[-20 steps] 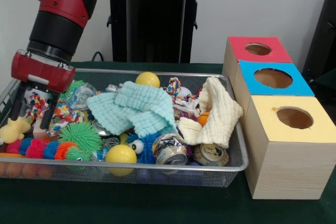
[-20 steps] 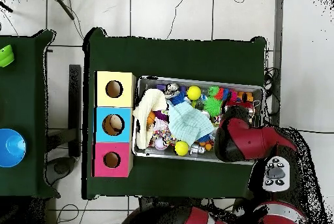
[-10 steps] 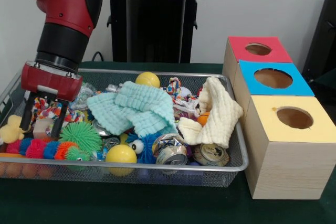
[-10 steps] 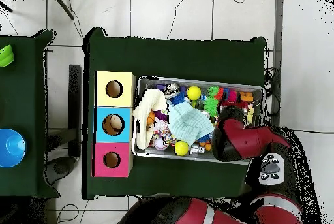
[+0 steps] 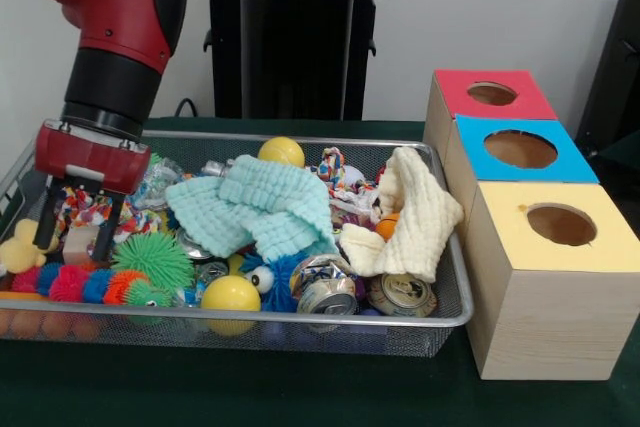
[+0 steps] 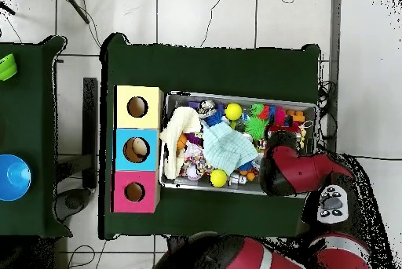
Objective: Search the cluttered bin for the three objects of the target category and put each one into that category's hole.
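The wire mesh bin (image 5: 300, 319) is full of toys, cloths and cans; it also shows in the overhead view (image 6: 235, 96). My gripper (image 5: 75, 234) hangs open and empty at the bin's left end, with its fingertips (image 5: 44, 237) down among the toys on either side of a small pink-beige object (image 5: 80, 243). A yellow duck (image 5: 20, 248) lies just left of it, against the bin's edge. The red-topped box's hole (image 5: 492, 93) is at the far right, and shows in the overhead view (image 6: 134, 192). No tiger shows. In the overhead view my arm (image 6: 286, 168) partly hides the gripper.
Blue-topped (image 5: 520, 149) and yellow-topped (image 5: 561, 224) boxes stand in front of the red one. A mint cloth (image 5: 260, 202) and a cream cloth (image 5: 415, 217) cover the middle. Yellow balls (image 5: 231, 294) (image 5: 281, 152), crushed cans (image 5: 325, 287), spiky balls (image 5: 152, 257) and rope toys fill the rest.
The gripper moved right and lower into the bin's left end, then shifted back slightly left. It stayed open. The toys have not moved.
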Motion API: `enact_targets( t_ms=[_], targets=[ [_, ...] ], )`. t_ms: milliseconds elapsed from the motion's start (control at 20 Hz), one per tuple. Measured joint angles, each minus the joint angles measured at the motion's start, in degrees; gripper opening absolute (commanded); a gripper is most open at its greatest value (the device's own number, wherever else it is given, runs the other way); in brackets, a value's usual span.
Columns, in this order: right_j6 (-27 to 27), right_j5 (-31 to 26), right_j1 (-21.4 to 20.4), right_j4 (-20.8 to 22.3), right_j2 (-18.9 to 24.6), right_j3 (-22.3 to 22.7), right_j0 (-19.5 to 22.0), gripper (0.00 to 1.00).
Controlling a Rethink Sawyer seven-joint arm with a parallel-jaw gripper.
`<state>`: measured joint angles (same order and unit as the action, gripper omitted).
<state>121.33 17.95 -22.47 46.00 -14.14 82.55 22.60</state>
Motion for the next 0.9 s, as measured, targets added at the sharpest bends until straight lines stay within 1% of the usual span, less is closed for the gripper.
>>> enact_targets(
  t_ms=[450,700,900],
  targets=[
    [0.00,0.00,-1.05,4.05,0.96,-0.02,2.46,1.00],
    [0.00,0.00,-1.62,4.42,1.07,-0.06,2.80,1.00],
    [0.00,0.00,-1.07,3.58,1.07,-0.31,2.38,1.00]
  ],
)
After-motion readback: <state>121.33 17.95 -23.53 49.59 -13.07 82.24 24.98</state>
